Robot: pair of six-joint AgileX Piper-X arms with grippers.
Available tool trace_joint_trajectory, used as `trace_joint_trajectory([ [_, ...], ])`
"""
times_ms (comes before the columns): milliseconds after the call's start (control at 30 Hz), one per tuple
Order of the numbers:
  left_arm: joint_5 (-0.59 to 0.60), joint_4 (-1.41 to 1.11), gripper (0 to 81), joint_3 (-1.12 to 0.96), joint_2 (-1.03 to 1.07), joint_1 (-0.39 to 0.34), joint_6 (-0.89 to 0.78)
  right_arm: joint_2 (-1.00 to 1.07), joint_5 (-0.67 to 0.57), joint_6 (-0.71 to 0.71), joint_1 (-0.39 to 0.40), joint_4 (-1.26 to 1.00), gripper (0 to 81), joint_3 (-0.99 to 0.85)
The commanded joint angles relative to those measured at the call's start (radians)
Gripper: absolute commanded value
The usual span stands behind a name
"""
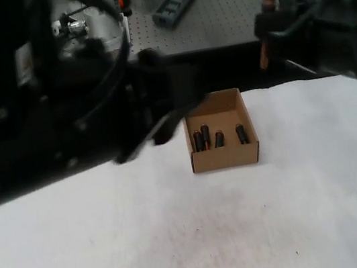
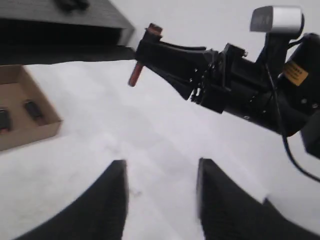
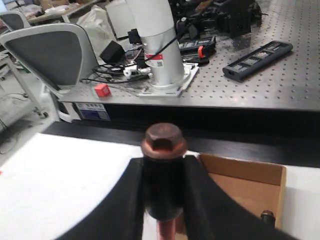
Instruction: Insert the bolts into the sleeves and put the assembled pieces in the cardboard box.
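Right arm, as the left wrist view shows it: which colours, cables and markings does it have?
The right arm is black and angular, tapering to a narrow black tool. A silver-grey camera sits on its wrist, a yellow label is stuck to its side, and a thin black cable hangs beneath.

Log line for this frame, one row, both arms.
left gripper: open, empty, above cloth | right gripper: shut on sleeved bolt, raised, not over cardboard box | box: four pieces inside
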Motion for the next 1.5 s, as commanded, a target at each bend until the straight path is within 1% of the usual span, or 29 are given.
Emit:
trace_joint_trajectory([
  [0, -0.253, 0.169, 16.9, -0.008, -0.102, 0.001, 0.015, 0.171, 0.059, -0.014, -0.005, 0.020, 0.3, -0.141],
  [67, -0.338, 0.254, 8.3, -0.008, -0.150, 0.001, 0.015, 0.268, 0.059, -0.014, -0.005, 0.031, 0.3, -0.207],
  [133, -0.391, 0.323, 0.8, -0.008, -0.186, 0.001, 0.015, 0.375, 0.059, -0.014, -0.005, 0.056, 0.3, -0.282],
  [233, -0.433, 0.417, 0.4, -0.008, -0.227, 0.001, 0.017, 0.516, 0.090, -0.014, -0.005, 0.132, 0.3, -0.383],
  [333, -0.441, 0.480, 0.4, -0.008, -0.252, 0.001, 0.017, 0.648, 0.099, -0.014, -0.005, 0.226, 0.3, -0.475],
  [500, -0.461, 0.570, 0.4, -0.008, -0.260, 0.001, 0.017, 0.837, 0.103, 0.052, -0.009, 0.330, 0.3, -0.594],
  [700, -0.494, 0.627, 0.4, -0.008, -0.260, 0.001, 0.015, 0.947, 0.103, 0.059, -0.009, 0.331, 0.3, -0.642],
  [767, -0.518, 0.627, 0.4, -0.008, -0.260, 0.001, 0.015, 0.965, 0.148, 0.068, -0.009, 0.333, 0.3, -0.642],
  [833, -0.553, 0.627, 0.4, -0.008, -0.260, 0.001, 0.015, 0.978, 0.172, 0.079, -0.009, 0.344, 0.1, -0.642],
  [867, -0.565, 0.627, 0.4, -0.008, -0.260, 0.001, 0.015, 0.981, 0.171, 0.084, -0.009, 0.349, 1.2, -0.642],
  [933, -0.582, 0.627, 0.4, -0.008, -0.260, 0.001, 0.015, 0.982, 0.171, 0.084, -0.009, 0.352, 6.7, -0.642],
  [1067, -0.582, 0.627, 0.4, -0.008, -0.260, 0.001, 0.015, 0.954, 0.135, 0.088, -0.009, 0.352, 30.5, -0.642],
  [1100, -0.582, 0.627, 0.4, -0.008, -0.260, 0.001, 0.015, 0.939, 0.135, 0.090, -0.009, 0.352, 35.8, -0.642],
  [1133, -0.582, 0.627, 0.4, -0.008, -0.260, 0.001, 0.015, 0.920, 0.135, 0.090, -0.009, 0.352, 38.6, -0.642],
  [1167, -0.584, 0.627, 0.4, -0.008, -0.260, 0.001, 0.015, 0.898, 0.135, 0.090, -0.009, 0.352, 38.6, -0.638],
  [1200, -0.591, 0.627, 0.4, -0.008, -0.260, 0.001, 0.015, 0.871, 0.110, 0.090, -0.009, 0.352, 37.5, -0.633],
  [1300, -0.627, 0.627, 0.4, -0.008, -0.260, 0.001, 0.015, 0.780, 0.072, 0.082, -0.009, 0.352, 30.4, -0.591],
  [1367, -0.644, 0.627, 0.5, -0.008, -0.260, 0.001, 0.015, 0.705, 0.072, 0.082, -0.009, 0.352, 25.9, -0.533],
  [1467, -0.644, 0.627, 0.6, -0.001, -0.274, 0.001, 0.018, 0.550, 0.066, 0.082, -0.009, 0.318, 20.2, -0.377],
])
